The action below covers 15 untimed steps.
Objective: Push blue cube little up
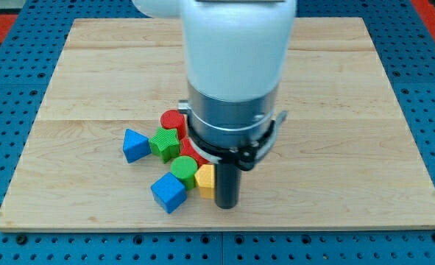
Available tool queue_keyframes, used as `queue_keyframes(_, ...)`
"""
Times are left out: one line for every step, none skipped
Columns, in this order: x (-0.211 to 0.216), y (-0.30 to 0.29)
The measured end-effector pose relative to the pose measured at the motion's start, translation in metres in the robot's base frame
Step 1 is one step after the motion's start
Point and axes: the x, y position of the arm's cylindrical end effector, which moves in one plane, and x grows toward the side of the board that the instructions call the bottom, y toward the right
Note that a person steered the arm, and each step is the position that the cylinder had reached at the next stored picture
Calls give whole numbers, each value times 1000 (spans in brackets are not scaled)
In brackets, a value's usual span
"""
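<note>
The blue cube (168, 192) lies near the board's bottom edge, left of centre. My tip (225, 205) is down on the board to the cube's right, a short gap away, right beside a yellow block (204, 179). A green cylinder (183, 168) touches the cube's upper right. A green star-shaped block (164, 143), a red cylinder (174, 121) and a blue triangular block (135, 145) lie above the cube. A red block (193, 153) is partly hidden behind the arm.
The wooden board (349, 110) lies on a blue perforated table (11, 66). The arm's large white and grey body (235, 81) hides the board's centre and upper middle.
</note>
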Motion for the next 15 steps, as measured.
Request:
queue_keyframes(-6,-41)
queue_keyframes(-6,-41)
queue_keyframes(1,-19)
queue_keyframes(16,10)
queue_keyframes(40,8)
queue_keyframes(40,-37)
queue_keyframes(39,-75)
queue_keyframes(31,-75)
queue_keyframes(20,-70)
queue_keyframes(10,-76)
queue_keyframes(-4,-89)
queue_keyframes(-8,-90)
queue_keyframes(-8,-90)
queue_keyframes(9,-90)
queue_keyframes(6,-44)
